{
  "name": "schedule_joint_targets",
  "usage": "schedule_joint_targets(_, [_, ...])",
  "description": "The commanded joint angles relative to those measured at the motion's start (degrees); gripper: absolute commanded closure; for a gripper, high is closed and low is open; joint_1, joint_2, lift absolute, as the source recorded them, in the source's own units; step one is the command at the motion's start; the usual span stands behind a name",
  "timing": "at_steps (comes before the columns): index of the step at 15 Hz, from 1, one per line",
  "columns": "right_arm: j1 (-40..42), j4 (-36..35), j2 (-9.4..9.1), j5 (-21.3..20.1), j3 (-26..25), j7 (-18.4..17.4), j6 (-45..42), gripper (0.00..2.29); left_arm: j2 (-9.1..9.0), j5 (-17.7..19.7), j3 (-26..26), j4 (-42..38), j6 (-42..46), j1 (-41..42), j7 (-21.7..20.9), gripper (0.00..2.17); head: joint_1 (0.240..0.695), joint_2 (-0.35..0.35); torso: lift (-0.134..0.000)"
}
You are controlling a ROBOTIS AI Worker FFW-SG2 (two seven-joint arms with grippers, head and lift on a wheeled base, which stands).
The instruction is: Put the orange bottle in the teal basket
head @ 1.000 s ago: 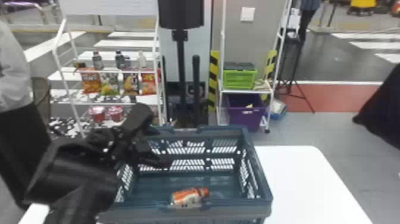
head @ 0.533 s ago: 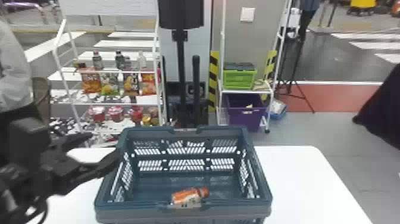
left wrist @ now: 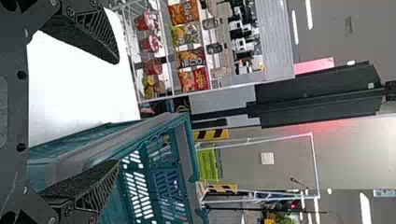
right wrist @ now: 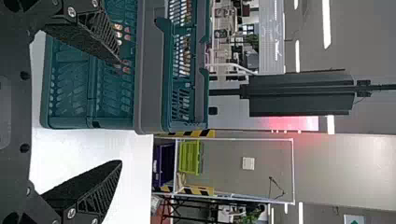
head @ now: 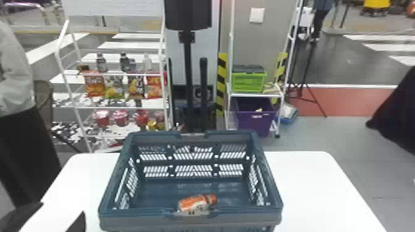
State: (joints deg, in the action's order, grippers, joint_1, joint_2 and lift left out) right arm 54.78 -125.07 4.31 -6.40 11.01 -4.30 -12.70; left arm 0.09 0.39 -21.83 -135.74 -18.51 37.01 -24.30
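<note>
Inside the teal basket lies the orange bottle, near its front wall.

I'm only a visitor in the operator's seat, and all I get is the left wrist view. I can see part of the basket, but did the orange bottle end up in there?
Observer: Yes. The head view shows the orange bottle lying on its side inside the teal basket, close to the wall nearest the robot.
Operator: Nice! Which way does its cap point?
Observer: The cap points toward the robot's right.
Operator: And is the right arm clutching anything?
Observer: No. In the right wrist view, the right end effector has its fingers spread wide, with nothing gripped between them.
</note>
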Motion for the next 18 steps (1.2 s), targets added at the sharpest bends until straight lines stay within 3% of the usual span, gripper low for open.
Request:
schedule_joint_targets(1, [-0.4, 0.0, 0.26, 0.2, 0.1, 0.0, -0.2, 0.13, -0.24, 0.8, 4.2, 4.3, 11.7, 5.3, 3.9, 0.15, 0.499, 0.0, 0.0])
schedule_joint_targets(6, [-0.7, 0.0, 1.05, 0.9, 0.3, 0.0, -0.2, 0.13, -0.24, -2.1, 13.3, 12.3, 26.1, 9.7, 16.2, 0.15, 0.499, 0.0, 0.0])
schedule_joint_targets(9, [-0.7, -0.2, 2.01, 1.7, 0.2, 0.1, -0.7, 0.13, -0.24, -1.2, 17.0, 14.5, 29.3, 10.8, 21.7, 0.15, 0.499, 0.0, 0.0])
schedule_joint_targets(18, [-0.1, -0.7, 3.6, 2.5, 0.0, 0.1, -0.7, 0.13, -0.24, 2.2, 17.4, 16.8, 32.6, 12.0, 22.1, 0.15, 0.499, 0.0, 0.0])
